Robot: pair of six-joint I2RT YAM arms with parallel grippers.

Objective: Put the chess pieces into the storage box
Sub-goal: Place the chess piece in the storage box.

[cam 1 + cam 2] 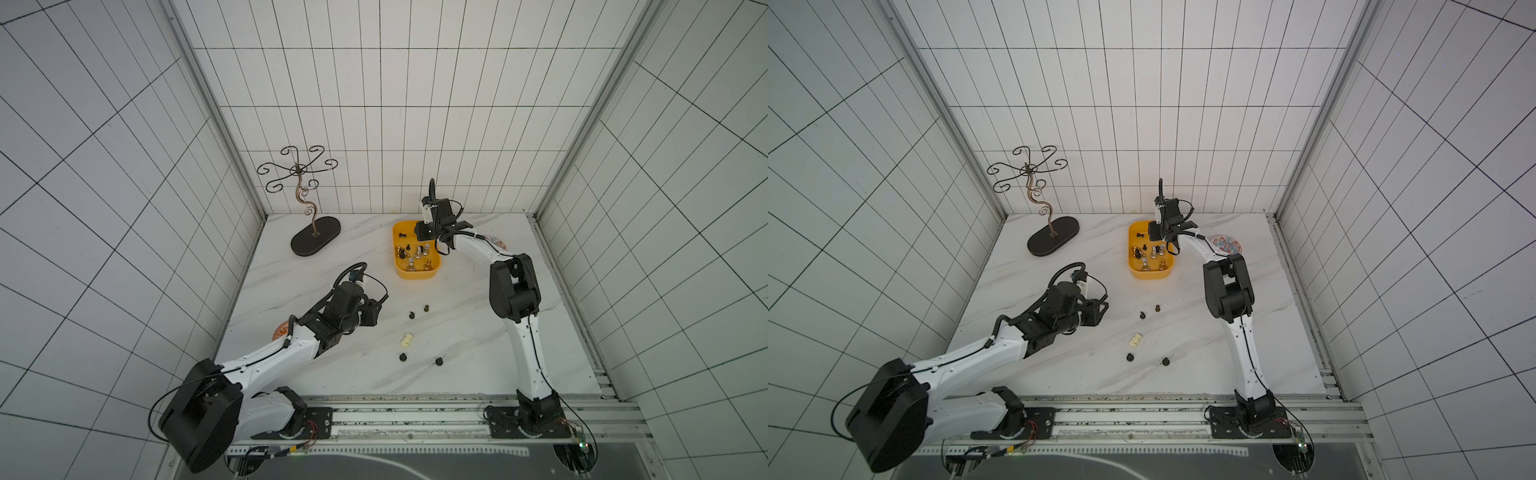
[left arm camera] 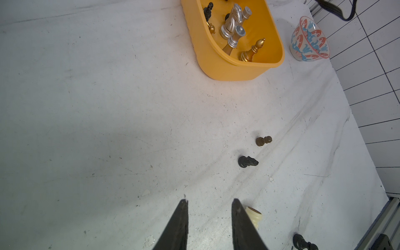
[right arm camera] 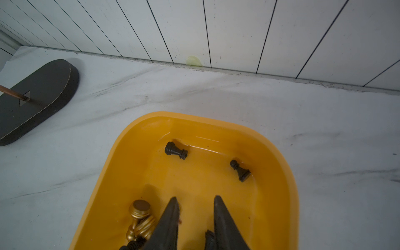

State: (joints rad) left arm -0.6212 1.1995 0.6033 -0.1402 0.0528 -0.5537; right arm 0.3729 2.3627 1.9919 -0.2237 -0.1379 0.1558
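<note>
Table (image 1: pixel 457 374): white marble, filling the lower centre of both top views. Box (image 1: pixel 417 274): yellow tub, upper centre, near the back wall. It holds several silver and gold pieces, upright or leaning, and a few black ones lying flat. Right claw (image 3: pixel 195 197): above the box interior, fingers parted, nothing seen between the tips. A black rook (image 3: pixel 175 150) and a pawn (image 3: pixel 240 170) lie on the box floor beyond it. Judged: the release end of a drop-off. Left claw (image 2: pixel 210 200): left of centre in the top views, low over bare table, fingers apart and empty. The cream piece (image 2: pixel 254 214) lies on its side just beside one finger, not between them. Five pieces are loose on the table, centre of frame below the box: the cream piece, a brown pawn (image 2: pixel 263 140), a black knight (image 2: pixel 247 162), and two more black ones (image 1: pixel 402 357) (image 1: pixel 439 361) nearer the lower edge. Task judged partly done. Next move: the left claw must shift sideways to straddle the cream piece and close across its narrow body. The piece is round and lying flat, so it may roll. The right arm must lift clear of the box wall before reaching for another piece.
</note>
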